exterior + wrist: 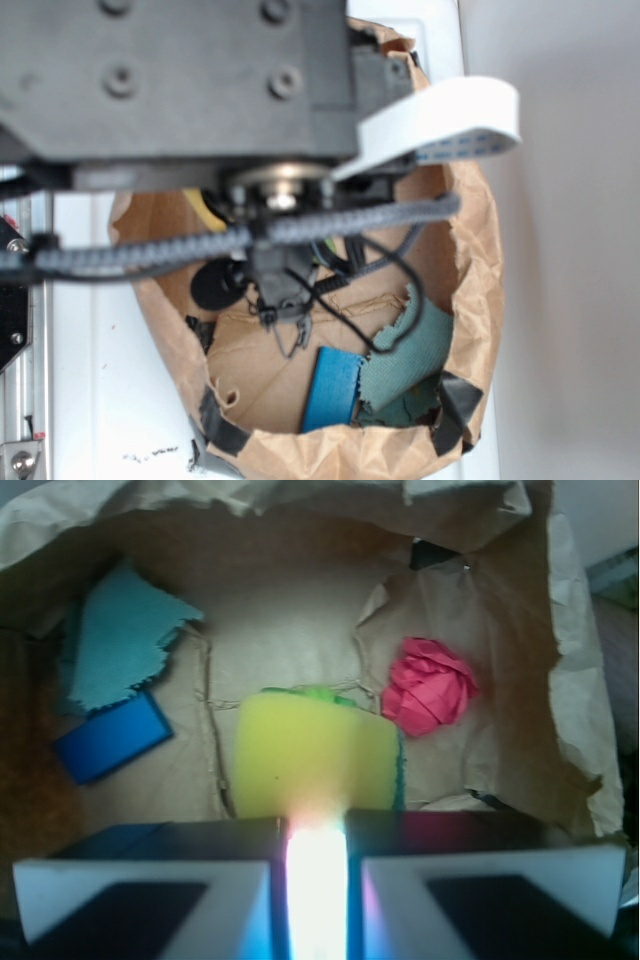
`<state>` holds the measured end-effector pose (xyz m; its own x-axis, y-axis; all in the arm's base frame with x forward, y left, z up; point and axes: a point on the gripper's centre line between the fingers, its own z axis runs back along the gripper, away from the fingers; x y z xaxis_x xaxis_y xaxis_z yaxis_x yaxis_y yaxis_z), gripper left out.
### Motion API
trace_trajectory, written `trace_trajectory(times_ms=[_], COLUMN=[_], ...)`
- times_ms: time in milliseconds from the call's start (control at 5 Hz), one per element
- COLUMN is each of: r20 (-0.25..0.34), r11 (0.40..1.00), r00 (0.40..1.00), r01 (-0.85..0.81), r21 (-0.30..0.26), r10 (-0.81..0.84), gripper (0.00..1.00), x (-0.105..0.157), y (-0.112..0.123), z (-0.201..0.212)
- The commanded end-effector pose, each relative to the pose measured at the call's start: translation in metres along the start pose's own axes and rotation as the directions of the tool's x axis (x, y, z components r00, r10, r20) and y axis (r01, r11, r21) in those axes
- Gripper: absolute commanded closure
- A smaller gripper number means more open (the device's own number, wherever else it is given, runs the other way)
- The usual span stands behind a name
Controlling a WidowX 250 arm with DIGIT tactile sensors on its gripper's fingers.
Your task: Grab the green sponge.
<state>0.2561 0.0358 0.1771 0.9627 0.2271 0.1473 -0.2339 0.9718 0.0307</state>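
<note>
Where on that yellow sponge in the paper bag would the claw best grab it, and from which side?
Probably from straight above, pinching across the two long side edges of the green sponge. It lies flat, broad yellow face up, thin green layer showing along its right edge. The pink crumpled paper ball sits close on the right, so that finger needs care.

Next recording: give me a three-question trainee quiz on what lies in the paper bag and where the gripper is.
1. True or false: the green sponge lies yellow side up in the wrist view.
2. Which thing lies right of the sponge in the wrist view? A) blue block B) pink crumpled ball C) teal cloth
3. Fill in: everything lies inside a brown paper ____.

Key:
1. True; the dark green layer shows only along its right and far edges.
2. B
3. bag

The gripper hangs just above the sponge's near edge; it is shut.
</note>
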Motion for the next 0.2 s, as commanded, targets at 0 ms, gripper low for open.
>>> trace_trajectory(times_ms=[0], r20=[0.075], r11=[1.000], r00=[0.997], r01=[0.007], r21=[-0.023], r10=[-0.005], gripper=[1.00], x=[0.0133], y=[0.0126], z=[0.0135])
